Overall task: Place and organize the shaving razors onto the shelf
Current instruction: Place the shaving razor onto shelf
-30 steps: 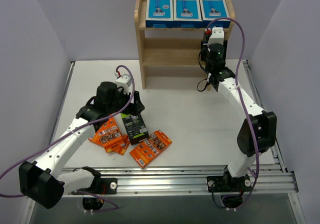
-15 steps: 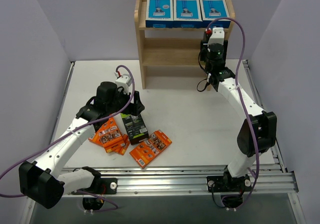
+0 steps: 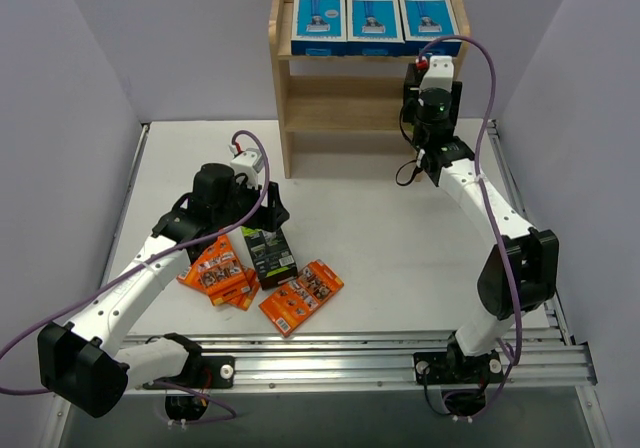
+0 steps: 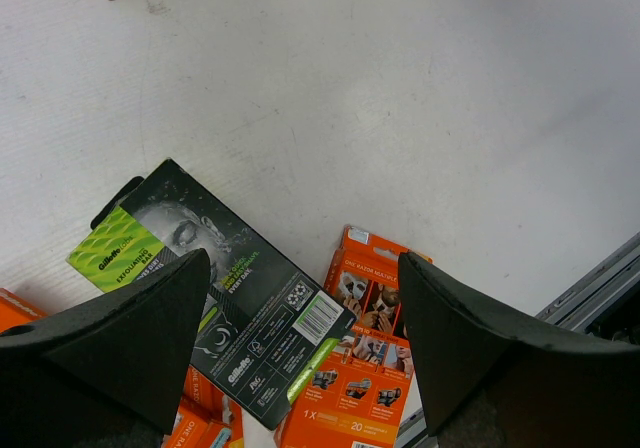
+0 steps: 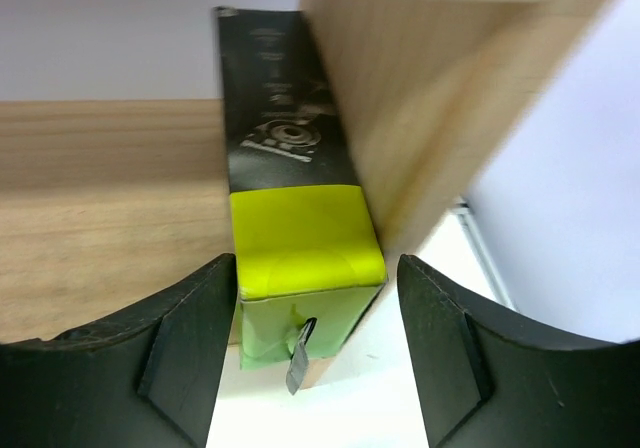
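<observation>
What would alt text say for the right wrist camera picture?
A black and lime-green box sits on a wooden shelf, tight against its right side panel. The robot's two dark fingers flank the box's near end.

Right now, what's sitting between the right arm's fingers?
The right wrist view shows a black-and-lime razor box between the fingers, standing on the shelf at its end. A gap shows on one side; the other I cannot tell.
</observation>
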`<act>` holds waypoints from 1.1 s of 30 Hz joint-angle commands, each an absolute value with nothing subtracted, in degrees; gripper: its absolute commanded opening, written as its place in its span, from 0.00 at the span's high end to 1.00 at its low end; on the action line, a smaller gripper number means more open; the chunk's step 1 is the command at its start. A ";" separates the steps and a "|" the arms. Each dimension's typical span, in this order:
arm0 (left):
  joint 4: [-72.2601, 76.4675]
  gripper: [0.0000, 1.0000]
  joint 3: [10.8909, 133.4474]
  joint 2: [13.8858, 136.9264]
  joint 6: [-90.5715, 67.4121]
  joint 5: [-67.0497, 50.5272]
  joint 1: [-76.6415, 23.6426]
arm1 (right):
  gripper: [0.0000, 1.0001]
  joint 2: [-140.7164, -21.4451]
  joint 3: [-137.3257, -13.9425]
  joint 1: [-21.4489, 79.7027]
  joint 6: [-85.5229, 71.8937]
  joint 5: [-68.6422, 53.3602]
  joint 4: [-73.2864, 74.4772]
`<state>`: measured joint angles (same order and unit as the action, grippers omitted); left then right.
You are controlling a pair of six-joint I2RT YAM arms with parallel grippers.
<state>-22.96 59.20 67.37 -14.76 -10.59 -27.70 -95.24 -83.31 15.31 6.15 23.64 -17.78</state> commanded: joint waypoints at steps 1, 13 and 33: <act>-22.32 0.15 61.44 66.80 -14.41 -11.34 -27.86 | 0.40 -91.23 -83.41 13.98 7.03 28.83 -20.65; -22.50 0.15 61.61 66.88 -14.50 -11.60 -27.86 | 0.39 -89.39 -81.30 13.97 6.50 28.30 -20.30; -22.76 0.15 61.70 67.06 -14.59 -12.13 -27.25 | 0.34 -85.96 -80.60 14.24 5.27 24.79 -20.13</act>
